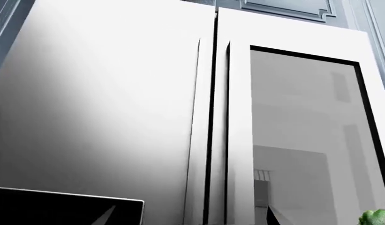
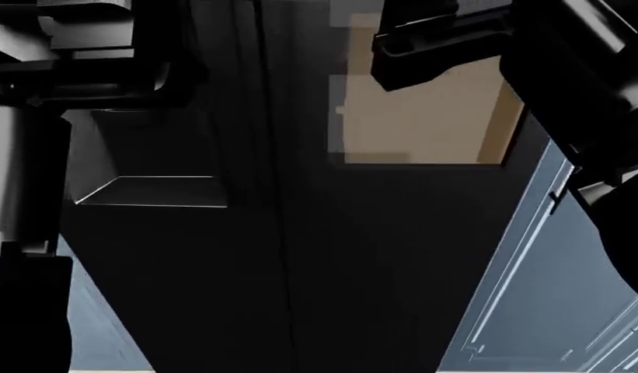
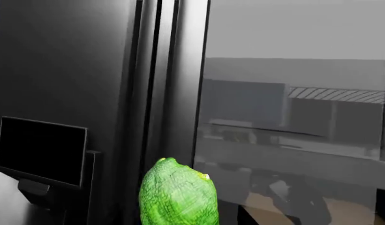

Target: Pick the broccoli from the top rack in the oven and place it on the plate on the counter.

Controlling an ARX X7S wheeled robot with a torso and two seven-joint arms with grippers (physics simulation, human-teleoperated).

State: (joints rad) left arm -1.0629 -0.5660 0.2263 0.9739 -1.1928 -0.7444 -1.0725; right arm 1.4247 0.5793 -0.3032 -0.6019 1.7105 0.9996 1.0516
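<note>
The broccoli [image 3: 178, 194], a bright green bumpy lump, stands up at the near edge of the right wrist view, right where my right gripper's jaws sit. It hangs in the air in front of a tall steel appliance, so that gripper is shut on it, though its fingers are hidden. The left wrist view catches the broccoli [image 1: 379, 218] at its corner. My left gripper [image 1: 191, 221] shows only two fingertips, set wide apart with nothing between them. The oven, the top rack, the plate and the counter are out of view.
A tall double-door steel appliance [image 1: 117, 103] with a glass panel [image 1: 305, 131] and a black display [image 3: 41, 150] fills both wrist views. In the head view my left arm [image 2: 80, 70] and right arm [image 2: 443, 47] hang before its dark front. A light blue cabinet [image 2: 567, 311] stands beside it.
</note>
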